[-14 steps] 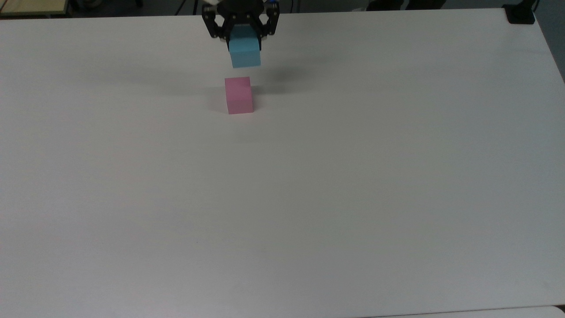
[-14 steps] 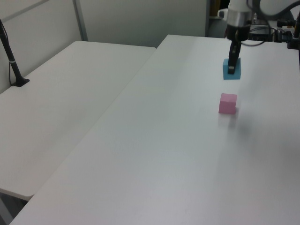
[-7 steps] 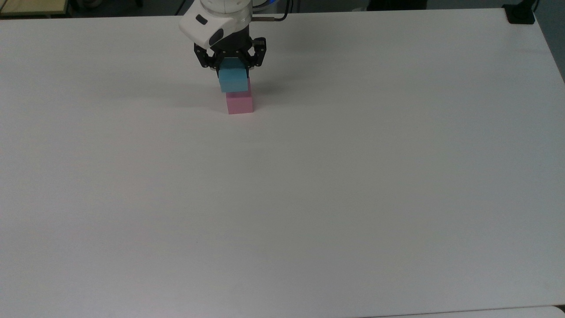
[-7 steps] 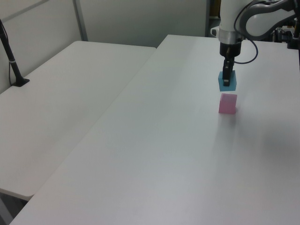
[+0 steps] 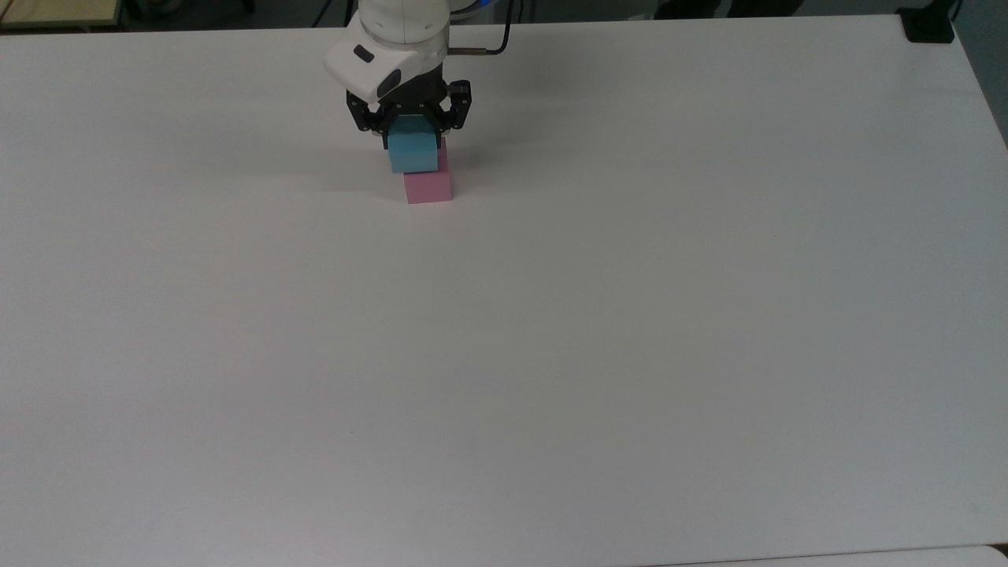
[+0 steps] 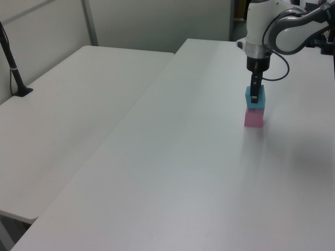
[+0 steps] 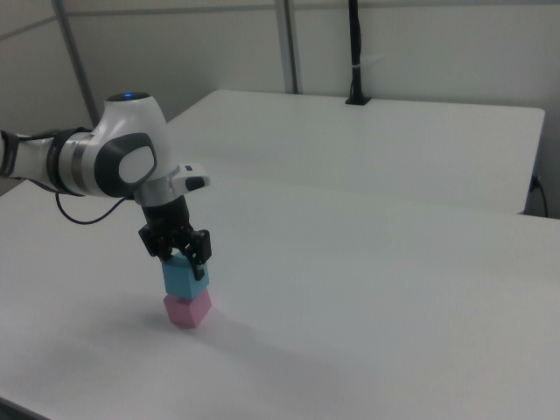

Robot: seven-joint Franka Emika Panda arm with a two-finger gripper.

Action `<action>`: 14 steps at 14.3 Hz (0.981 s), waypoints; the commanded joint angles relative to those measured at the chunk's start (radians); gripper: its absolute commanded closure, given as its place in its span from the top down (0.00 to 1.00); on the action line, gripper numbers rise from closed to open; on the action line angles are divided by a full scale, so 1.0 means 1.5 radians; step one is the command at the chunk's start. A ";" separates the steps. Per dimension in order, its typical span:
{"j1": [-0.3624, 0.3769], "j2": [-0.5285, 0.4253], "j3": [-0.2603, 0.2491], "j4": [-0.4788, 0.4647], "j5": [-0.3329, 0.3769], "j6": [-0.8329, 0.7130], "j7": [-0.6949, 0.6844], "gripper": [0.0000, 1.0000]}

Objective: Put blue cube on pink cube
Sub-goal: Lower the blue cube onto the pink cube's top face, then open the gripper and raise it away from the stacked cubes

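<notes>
The sky-blue cube (image 5: 413, 153) is in my gripper (image 5: 413, 138), whose black fingers are opening at its sides. It is directly over the pink cube (image 5: 429, 187), which stands on the white table (image 5: 551, 315) near the far edge. In the right view the blue cube (image 7: 185, 278) looks to rest on the pink cube (image 7: 188, 310), shifted slightly toward the right view's left, with my gripper (image 7: 183, 261) still around it. The left view has the blue cube (image 6: 260, 99) stacked over the pink cube (image 6: 254, 118), a finger of my gripper (image 6: 254, 97) in front of it.
A second white table (image 6: 68, 104) adjoins on the left view's left, with a black post (image 6: 13, 68) clamped to it. A black clamp (image 5: 929, 24) sits at the far right corner in the top view. Wide bare tabletop lies in front of the cubes.
My gripper carried the blue cube from behind and above the pink cube to over it, then lowered it onto the pink cube's top. The pink cube has not moved.
</notes>
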 commanded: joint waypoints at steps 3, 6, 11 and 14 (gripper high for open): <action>0.006 0.007 0.001 -0.016 -0.008 0.028 -0.006 0.64; 0.005 0.006 0.003 -0.017 -0.008 0.027 -0.004 1.00; -0.004 -0.013 0.003 0.019 0.001 -0.029 0.000 1.00; -0.022 -0.011 0.004 0.161 0.015 -0.180 -0.005 1.00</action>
